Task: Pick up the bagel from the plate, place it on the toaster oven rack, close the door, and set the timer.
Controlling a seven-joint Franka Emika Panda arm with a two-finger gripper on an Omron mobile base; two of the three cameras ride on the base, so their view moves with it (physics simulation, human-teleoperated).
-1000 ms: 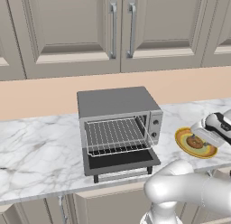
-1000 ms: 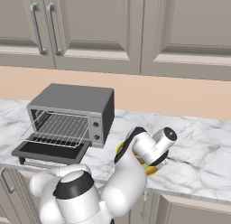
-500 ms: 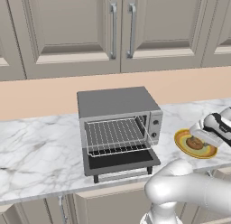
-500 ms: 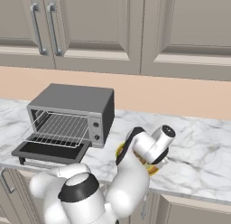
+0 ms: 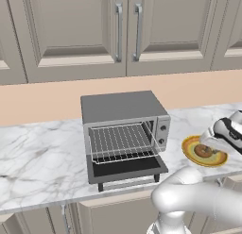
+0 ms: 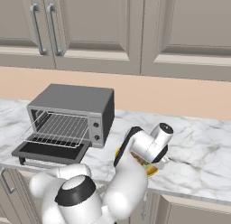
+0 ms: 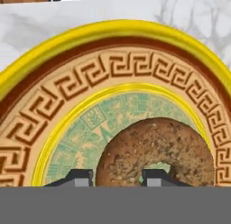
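The brown bagel (image 7: 153,142) lies on the yellow plate (image 7: 113,69) with its green and orange rings. My gripper (image 7: 115,178) is down on it: one fingertip (image 7: 76,177) presses the ring's outer edge and the other sits at the centre hole, so the jaws are shut on one side of the ring. From the left base view the gripper (image 5: 208,143) hangs right over the bagel (image 5: 204,151) on the plate (image 5: 189,153), to the right of the toaster oven. The door (image 5: 125,166) lies open and flat, and the toaster oven rack (image 5: 120,138) is bare.
The grey toaster oven (image 5: 123,110) stands on the marble counter (image 5: 38,153), knobs on its right side (image 5: 162,129). Beige cabinet doors (image 5: 127,30) hang above. A yellow sliver of the plate (image 6: 152,170) peeks out under my arm near the counter's front edge.
The hand has sunk a little lower onto the plate, and the jaws have come in from wide open to grip the bagel's ring. The bagel still rests on the plate.
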